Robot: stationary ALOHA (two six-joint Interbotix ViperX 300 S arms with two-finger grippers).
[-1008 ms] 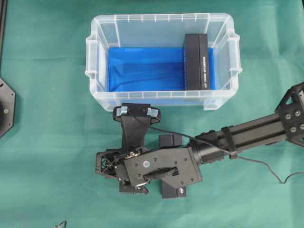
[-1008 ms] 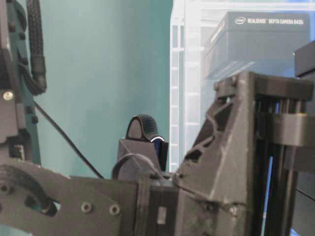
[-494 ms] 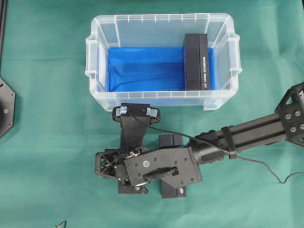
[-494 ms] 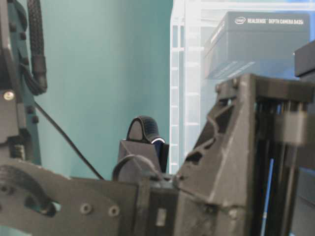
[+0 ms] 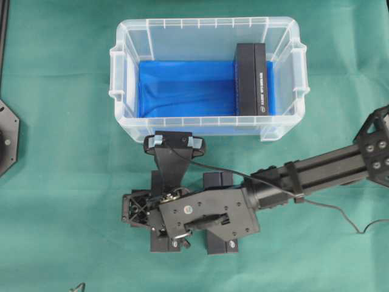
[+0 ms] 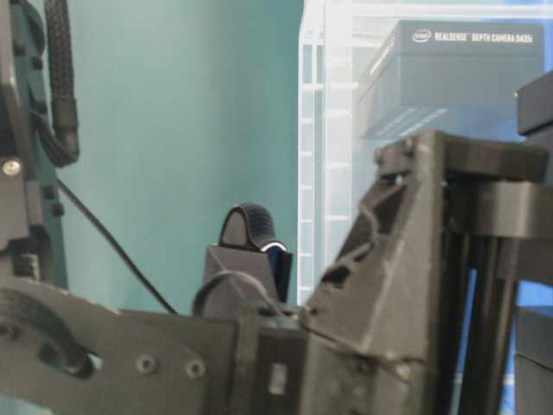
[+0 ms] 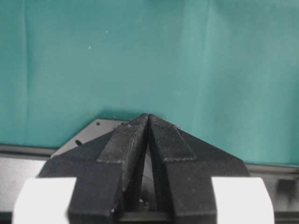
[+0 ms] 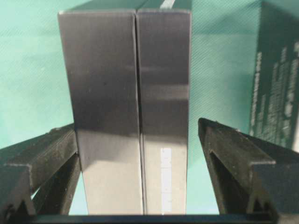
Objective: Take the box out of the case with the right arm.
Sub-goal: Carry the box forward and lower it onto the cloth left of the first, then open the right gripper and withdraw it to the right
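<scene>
Evidently the lifting part is about over: the right gripper (image 8: pixel 136 130) hangs low over the green cloth (image 5: pixel 61 213) in front of the case (image 5: pixel 206 22), not inside it, and its fingers (image 8: pixel 42 154) are spread wide to either side of a black box (image 8: pixel 131 93) that rests on the cloth. One finger looks to be touching the box's side, while the other stands clear with cloth showing in the gap, so there is no pinch. I judge this box is set down outside the case and free. From overhead the gripper body (image 5: pixel 200 216) hides most of what lies beneath it, which is why the wrist view says more. Another dark box (image 8: pixel 278 84) sits just beside it at the edge of that view. A further black box (image 5: pixel 252 79) lies inside the case at its right end on the blue sheet (image 5: pixel 182 85), well apart from the gripper. The left gripper (image 7: pixel 148 116) has its fingers pressed together over bare cloth, parked out of the way because the job belongs to the other arm.
</scene>
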